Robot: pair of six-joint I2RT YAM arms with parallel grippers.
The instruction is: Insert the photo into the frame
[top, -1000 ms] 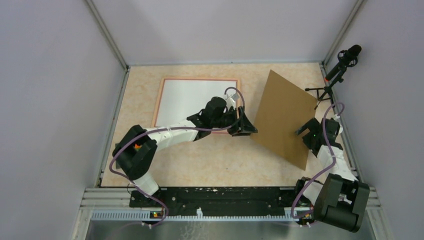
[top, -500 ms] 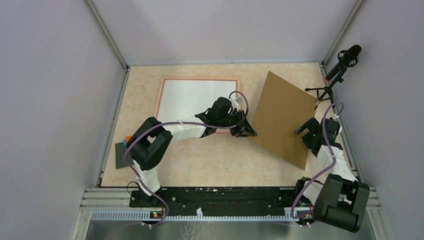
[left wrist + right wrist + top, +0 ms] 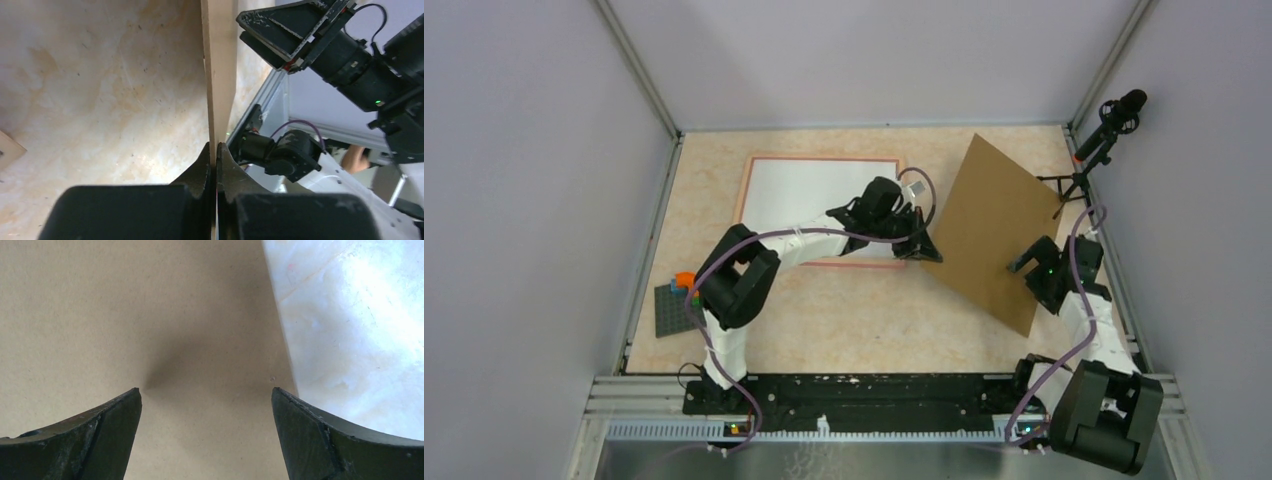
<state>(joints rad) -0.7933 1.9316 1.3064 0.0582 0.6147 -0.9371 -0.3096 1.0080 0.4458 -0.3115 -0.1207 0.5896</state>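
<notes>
Left pincer (image 3: 216,150) is clamped shut on the left edge of the brown backing board (image 3: 994,225), which the left wrist view shows edge-on and raised off the tabletop (image 3: 844,310). Right pincer (image 3: 206,395) is wide open with nothing in it, over the board's right part; can't tell if it touches. The photo (image 3: 809,195) lies white back up inside the frame (image 3: 824,157), flat on the tabletop, left of the board and under the left arm.
</notes>
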